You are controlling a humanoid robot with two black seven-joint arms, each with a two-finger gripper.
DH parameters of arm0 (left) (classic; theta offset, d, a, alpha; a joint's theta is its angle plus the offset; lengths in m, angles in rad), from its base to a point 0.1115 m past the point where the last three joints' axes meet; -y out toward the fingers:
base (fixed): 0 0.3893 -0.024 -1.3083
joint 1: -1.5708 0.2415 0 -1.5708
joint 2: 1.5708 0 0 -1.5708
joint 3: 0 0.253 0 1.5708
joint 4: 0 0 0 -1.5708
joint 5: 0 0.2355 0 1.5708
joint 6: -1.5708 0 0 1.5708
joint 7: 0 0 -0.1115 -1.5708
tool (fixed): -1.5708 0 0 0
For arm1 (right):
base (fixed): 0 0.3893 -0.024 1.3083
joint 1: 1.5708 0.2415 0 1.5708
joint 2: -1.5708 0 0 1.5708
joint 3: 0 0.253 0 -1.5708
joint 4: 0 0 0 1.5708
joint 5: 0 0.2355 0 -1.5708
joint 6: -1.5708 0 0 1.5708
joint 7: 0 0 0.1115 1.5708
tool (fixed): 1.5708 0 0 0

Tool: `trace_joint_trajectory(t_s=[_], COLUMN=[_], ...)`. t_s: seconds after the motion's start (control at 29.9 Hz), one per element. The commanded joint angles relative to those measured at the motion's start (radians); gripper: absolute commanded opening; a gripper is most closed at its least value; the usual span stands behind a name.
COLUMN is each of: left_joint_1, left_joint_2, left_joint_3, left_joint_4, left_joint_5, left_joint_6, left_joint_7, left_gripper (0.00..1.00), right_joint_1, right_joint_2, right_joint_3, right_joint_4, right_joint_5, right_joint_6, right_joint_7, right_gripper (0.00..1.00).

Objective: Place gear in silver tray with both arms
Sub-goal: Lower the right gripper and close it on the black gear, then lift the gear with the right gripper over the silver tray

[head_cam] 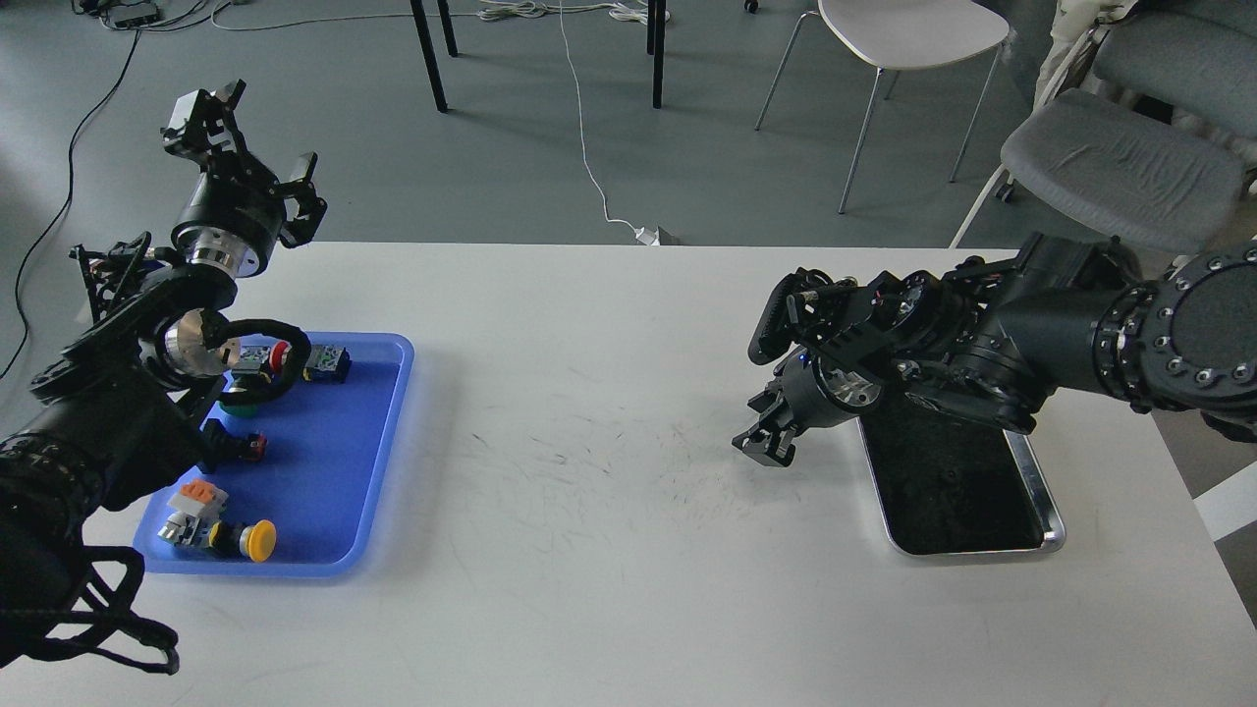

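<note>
Left gripper [253, 137] is raised above the table's far left corner, pointing up and away, jaws spread wide, nothing between them. Left arm [128, 393] overhangs the left side of the blue tray [334, 471]. Blue tray sits on the white table [589, 550] at left and holds small parts: red-capped button unit [278, 355], a green piece [236, 405] mostly hidden by the arm, orange-topped switch [196, 496], yellow-capped button [258, 540]. Table centre is scuffed. Right gripper [766, 440] points down-left, low over the table just left of the silver tray [1043, 491], not touching it; seen dark and end-on, can't tell how far its jaws are apart or whether it holds anything. Right arm [1031, 334] crosses over the silver tray's far end. Silver tray lies at right on the table, dark bottom visible.
</note>
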Motion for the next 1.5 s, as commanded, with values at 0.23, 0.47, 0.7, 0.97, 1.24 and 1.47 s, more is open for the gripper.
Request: trace_joint_trajectory(t_s=[0.23,0.47,0.7,0.97,1.24,1.47], left_joint_1=[0.004,0.006,0.012,0.012,0.018,0.020], left_joint_2=[0.000,0.000,-0.002,-0.002,-0.002,-0.005], left_joint_3=[0.000,0.000,0.000,0.000,0.000,0.000], left_joint_4=[0.001,0.001,0.014,0.014,0.027,0.031], left_joint_5=[0.000,0.000,0.000,0.000,0.000,0.000], left_joint_6=[0.002,0.002,-0.003,-0.003,-0.003,-0.003], left_joint_7=[0.000,0.000,-0.001,-0.001,-0.001,-0.001], left_gripper=[0.99,0.99,0.99,0.99,0.99,0.99], right_joint_1=[0.003,0.006,0.011,0.023,0.024,0.024], right_joint_2=[0.000,0.000,0.005,0.009,0.012,0.023], right_joint_3=[-0.002,-0.004,-0.008,-0.020,-0.033,-0.037], right_joint_4=[0.007,0.012,0.018,0.027,0.029,0.035], right_joint_5=[0.000,0.000,-0.001,-0.003,-0.001,-0.001], right_joint_6=[0.018,0.023,0.027,0.030,0.030,0.032], right_joint_7=[0.000,0.000,0.000,0.000,0.000,0.000], right_gripper=[0.52,0.51,0.46,0.43,0.44,0.43])
